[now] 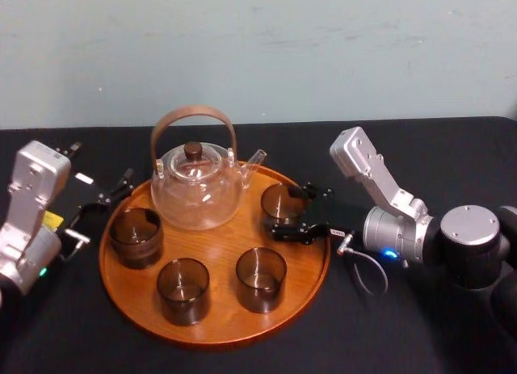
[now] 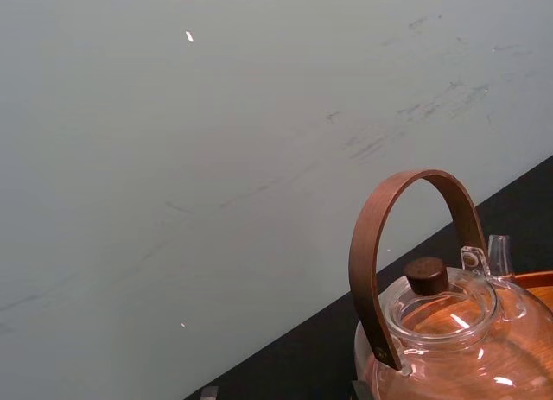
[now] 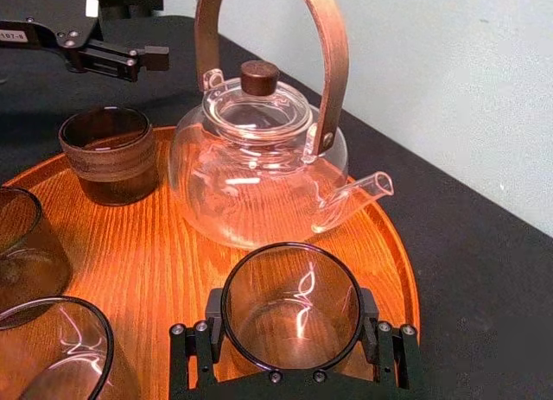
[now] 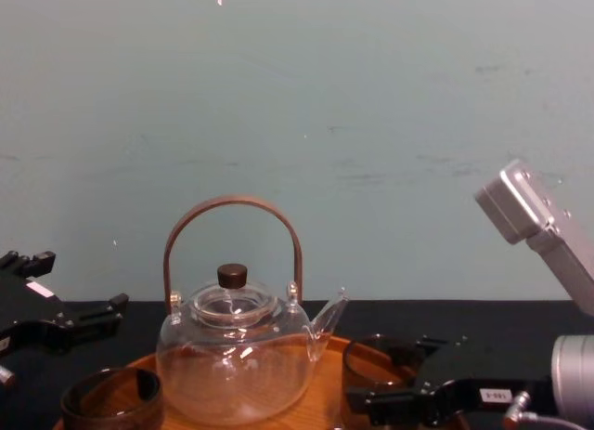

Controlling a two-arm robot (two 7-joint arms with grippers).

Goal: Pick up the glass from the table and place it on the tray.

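1 glass (image 3: 291,309) on the tray (image 1: 218,257) is clasped by the right gripper (image 1: 295,211); left gripper (image 3: 160,26), fingers spread, hangs beside.

The glass (image 1: 281,204) — a short, smoky tumbler — stands upright near the right edge of the tray (image 1: 212,329), seemingly resting on its round orange-brown wood.

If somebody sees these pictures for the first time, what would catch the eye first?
First, the clear glass teapot with its curved wooden handle, standing at the back of the round wooden tray on the black table. Next, the right gripper, set around a smoky glass at the tray's right side, with three more glasses on the tray. The left gripper hangs open beside the tray's left edge.
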